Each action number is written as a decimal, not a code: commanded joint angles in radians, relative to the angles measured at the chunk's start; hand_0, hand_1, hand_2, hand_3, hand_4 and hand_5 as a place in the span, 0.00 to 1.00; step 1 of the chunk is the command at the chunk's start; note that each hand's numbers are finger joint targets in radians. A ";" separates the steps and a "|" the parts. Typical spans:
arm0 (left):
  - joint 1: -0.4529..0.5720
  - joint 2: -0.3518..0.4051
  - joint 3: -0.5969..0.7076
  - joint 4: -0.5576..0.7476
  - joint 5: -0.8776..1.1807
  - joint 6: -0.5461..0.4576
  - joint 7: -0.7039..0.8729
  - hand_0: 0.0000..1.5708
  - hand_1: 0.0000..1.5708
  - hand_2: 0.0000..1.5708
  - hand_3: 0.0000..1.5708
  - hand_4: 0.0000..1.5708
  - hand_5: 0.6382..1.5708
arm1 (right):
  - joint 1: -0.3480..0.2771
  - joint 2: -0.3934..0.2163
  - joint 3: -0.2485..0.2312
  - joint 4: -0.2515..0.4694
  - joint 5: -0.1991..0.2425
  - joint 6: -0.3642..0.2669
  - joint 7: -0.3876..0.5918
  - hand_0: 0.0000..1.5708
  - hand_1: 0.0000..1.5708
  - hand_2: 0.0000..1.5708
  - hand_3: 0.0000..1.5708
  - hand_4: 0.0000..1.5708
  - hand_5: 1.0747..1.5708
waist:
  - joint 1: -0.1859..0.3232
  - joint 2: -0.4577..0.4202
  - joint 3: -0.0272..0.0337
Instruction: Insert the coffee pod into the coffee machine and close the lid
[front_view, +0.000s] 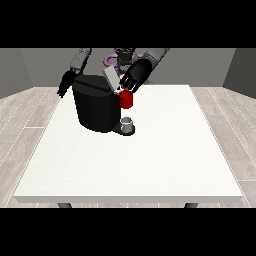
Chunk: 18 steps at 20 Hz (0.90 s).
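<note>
Hand at the view's right sits upper centre, fingers curled down just beside the raised grey lid of the black coffee machine; it is not on the lid. A red thing at the machine is just below. Hand at the view's left hangs behind the machine, fingers unclear. A grey thing stands on the machine's base, on the white counter.

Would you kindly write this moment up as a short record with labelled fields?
surface: white table
machine: black coffee machine, lid raised
at the machine: a red thing; a grey thing on its base
hand at the view's right: by the lid, above the red thing
hand at the view's left: beside the machine
</note>
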 joint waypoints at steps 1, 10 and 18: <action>-0.046 0.043 0.010 0.007 0.007 -0.053 -0.014 0.80 0.80 0.82 0.78 0.28 1.00 | 0.004 0.005 -0.022 0.031 -0.015 -0.008 -0.050 0.00 0.00 0.00 0.00 0.08 1.00 | 0.010 0.026 0.0004; -0.025 0.057 0.023 0.050 -0.008 0.006 -0.060 0.76 0.76 0.80 0.76 0.27 1.00 | -0.015 0.010 0.005 -0.028 -0.005 -0.005 0.014 0.00 0.00 0.00 0.00 0.00 1.00 | -0.035 0.039 -0.0003; -0.009 0.031 0.019 0.071 -0.029 0.057 -0.040 0.78 0.78 0.80 0.77 0.24 1.00 | -0.038 -0.021 0.009 -0.042 -0.009 0.033 0.085 0.00 0.00 0.00 0.00 0.00 1.00 | -0.041 0.015 -0.0005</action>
